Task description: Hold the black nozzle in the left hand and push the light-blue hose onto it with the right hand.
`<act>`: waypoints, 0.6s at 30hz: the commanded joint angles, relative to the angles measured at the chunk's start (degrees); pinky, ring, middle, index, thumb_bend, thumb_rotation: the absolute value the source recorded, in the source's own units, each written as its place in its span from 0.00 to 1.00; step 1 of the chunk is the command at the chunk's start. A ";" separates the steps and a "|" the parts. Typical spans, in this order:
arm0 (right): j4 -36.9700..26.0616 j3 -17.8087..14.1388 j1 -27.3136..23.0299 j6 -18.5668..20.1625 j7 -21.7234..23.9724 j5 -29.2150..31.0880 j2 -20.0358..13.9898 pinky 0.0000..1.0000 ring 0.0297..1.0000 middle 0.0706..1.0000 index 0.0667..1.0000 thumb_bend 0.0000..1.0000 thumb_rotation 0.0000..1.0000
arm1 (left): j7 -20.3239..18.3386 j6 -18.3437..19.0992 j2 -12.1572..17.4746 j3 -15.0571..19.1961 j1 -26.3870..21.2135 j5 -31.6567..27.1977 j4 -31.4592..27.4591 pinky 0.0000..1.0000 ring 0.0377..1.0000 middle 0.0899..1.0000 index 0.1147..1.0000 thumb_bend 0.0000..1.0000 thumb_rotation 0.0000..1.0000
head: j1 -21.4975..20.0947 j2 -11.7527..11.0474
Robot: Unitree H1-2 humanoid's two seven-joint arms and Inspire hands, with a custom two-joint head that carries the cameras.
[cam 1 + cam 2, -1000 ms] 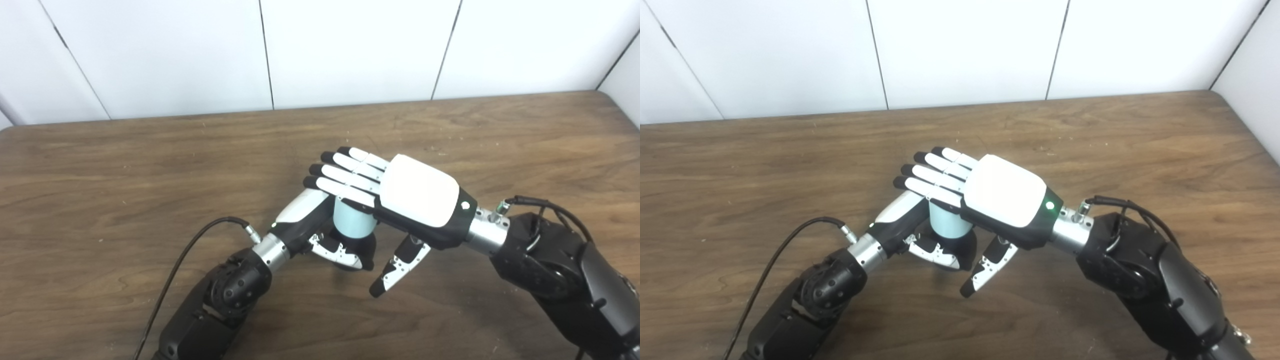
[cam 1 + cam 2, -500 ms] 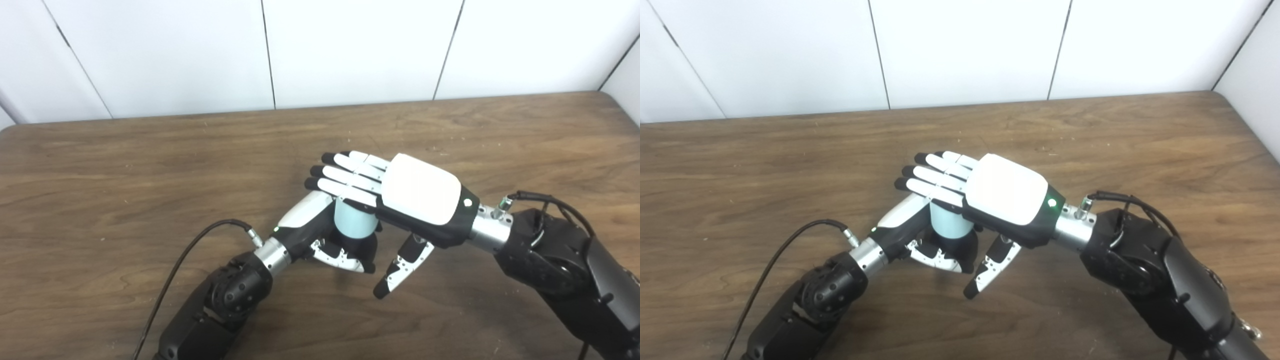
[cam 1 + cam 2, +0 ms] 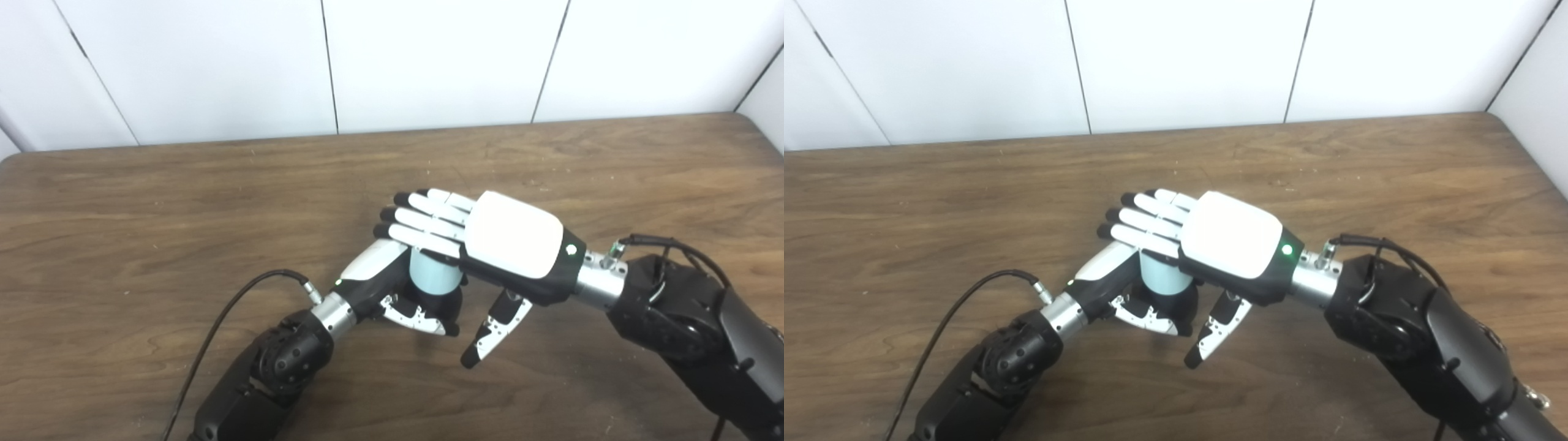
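Observation:
A short light-blue hose piece [image 3: 433,278] stands upright on the black nozzle [image 3: 452,301], of which only a dark part shows below the hose. My left hand [image 3: 380,275] is shut around the nozzle low over the table; its thumb wraps the front. My right hand [image 3: 490,239] lies flat, palm down, on top of the hose, with fingers stretched out to the left and thumb [image 3: 493,331] hanging down to the right. The hose top is hidden under the palm. The hose also shows in the right eye view [image 3: 1164,278].
The brown wooden table [image 3: 153,202] runs to a white panel wall at the back. A black cable [image 3: 233,306] loops from my left wrist over the table. My right forearm [image 3: 692,318] lies low at the right.
My right hand has sunk slightly onto the hose, and the hose and left hand sit a little lower. About as much of the light-blue piece shows as before.

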 commanded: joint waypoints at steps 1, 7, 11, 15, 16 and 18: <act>1.98 4.57 3.49 -2.09 6.93 -1.70 -1.15 0.97 1.00 1.00 1.00 0.82 0.48 | -2.07 2.88 1.44 -0.71 0.49 3.83 2.82 0.78 0.67 0.60 0.42 0.52 0.08 | -0.06 0.08; 1.70 4.74 3.75 -2.13 6.72 -2.57 -1.05 0.98 1.00 1.00 1.00 0.82 0.48 | -2.40 3.35 1.57 -0.81 0.63 4.08 2.30 0.77 0.67 0.60 0.42 0.52 0.07 | -0.02 0.23; 1.78 4.75 3.89 -2.20 6.55 -2.89 -1.03 0.98 1.00 1.00 1.00 0.82 0.48 | -2.75 3.67 1.62 -0.82 0.61 4.05 1.97 0.77 0.67 0.60 0.42 0.51 0.07 | 0.07 0.32; 1.69 4.62 3.82 -2.28 6.45 -2.95 -1.13 0.98 1.00 1.00 1.00 0.82 0.48 | -2.79 3.56 1.64 -0.74 0.63 3.98 1.92 0.77 0.67 0.60 0.42 0.51 0.07 | -0.01 0.22; 1.68 4.58 3.78 -2.28 6.44 -2.94 -1.14 0.98 1.00 1.00 1.00 0.82 0.48 | -2.76 3.47 1.64 -0.70 0.63 3.94 1.96 0.77 0.67 0.60 0.42 0.51 0.07 | -0.01 0.22; 1.68 4.48 3.70 -2.27 6.34 -2.90 -1.12 0.98 1.00 1.00 1.00 0.82 0.48 | -2.60 3.17 1.65 -0.66 0.65 3.89 2.04 0.77 0.67 0.59 0.42 0.52 0.07 | -0.04 0.21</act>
